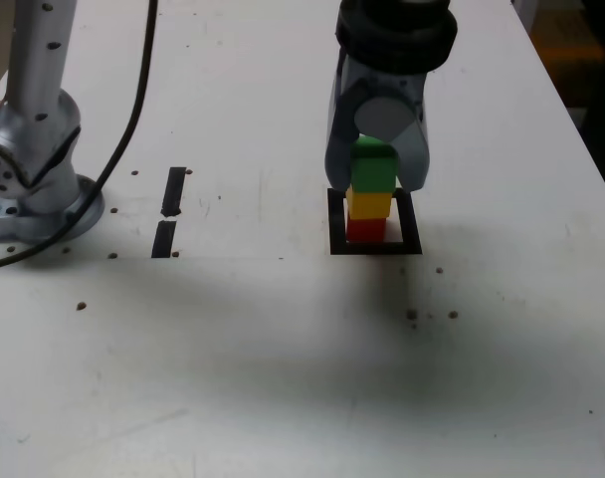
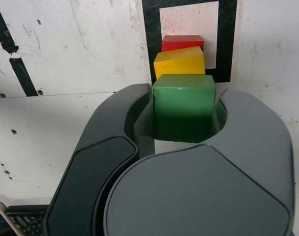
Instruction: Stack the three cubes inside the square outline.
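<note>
Centrally, the green cube (image 1: 374, 167) is clamped by the gripper (image 1: 378, 169). Below it are seen the yellow cube (image 1: 369, 205), then the red cube (image 1: 366, 230), inside the square outline (image 1: 337, 242).

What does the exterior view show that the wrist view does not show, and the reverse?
Only the exterior view shows the jointed grey arm part at its left side, and the loose black cable.

Only the wrist view shows a piece of a device with small dark keys.

Both views show the green cube between the jaws, the yellow cube, the red cube, the black square outline and two short black strips.
</note>
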